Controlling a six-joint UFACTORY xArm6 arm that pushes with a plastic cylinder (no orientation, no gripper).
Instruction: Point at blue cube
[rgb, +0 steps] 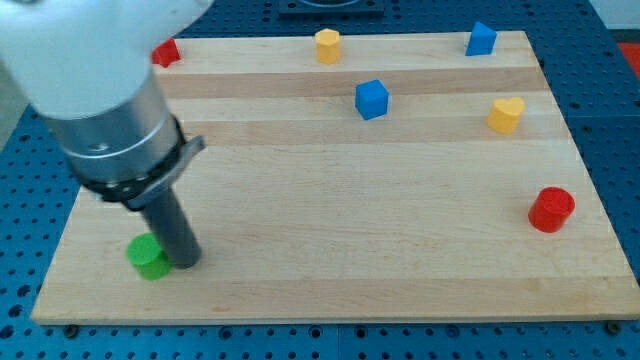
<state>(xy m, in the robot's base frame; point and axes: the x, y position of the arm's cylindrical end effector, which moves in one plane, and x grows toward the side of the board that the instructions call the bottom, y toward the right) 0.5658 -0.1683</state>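
The blue cube (371, 99) sits on the wooden board (330, 240), right of centre toward the view's top. My dark rod comes down at the view's lower left, and my tip (184, 263) rests on the board there. The tip is right beside a green block (148, 257), touching or nearly touching its right side. The tip is far from the blue cube, which lies up and to the right of it.
A second blue block (481, 39) is at the top right. A yellow block (327, 45) is at the top centre, a yellow heart-shaped block (506, 114) at the right, a red cylinder (551, 209) at the right edge, and a red block (166, 53) at the top left.
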